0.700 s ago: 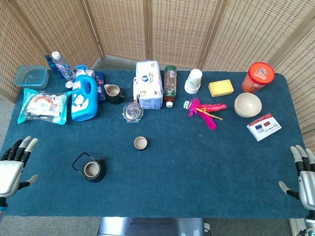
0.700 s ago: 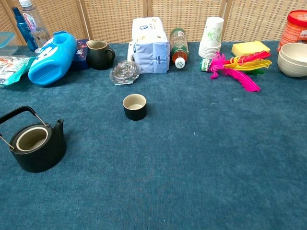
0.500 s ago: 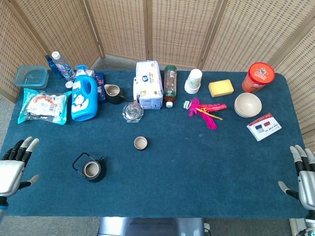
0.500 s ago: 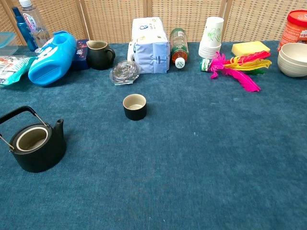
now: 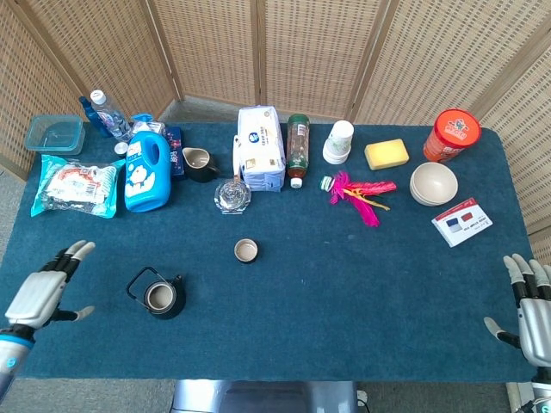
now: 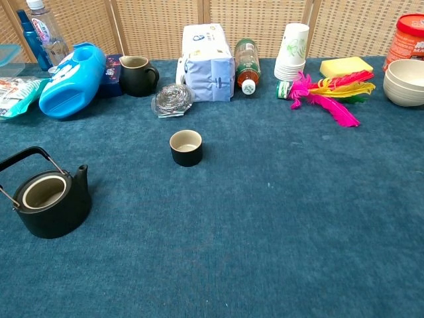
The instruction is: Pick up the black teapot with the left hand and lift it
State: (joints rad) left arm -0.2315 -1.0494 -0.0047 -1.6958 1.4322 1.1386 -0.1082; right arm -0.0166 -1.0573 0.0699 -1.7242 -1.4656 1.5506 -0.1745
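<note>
1. Black teapot (image 5: 162, 297) sits on the blue table (image 5: 362, 284), front-left, no lid, handle (image 6: 25, 156) up so I can hook it.
2. My left hand (image 5: 41, 292) is beside the pot, not touching, fingers spread, holding nothing.
3. Small cup (image 5: 246, 250) stands nearby; I'd steer clear.
4. Right hand (image 5: 532, 311) waits far off, fingers apart, empty.

The head view looks steeply down over the whole counter (image 5: 362, 284) toward the screen at 12 o'clock, while the lower, nearer chest view faces likewise, sharing its middle and far rows.
</note>
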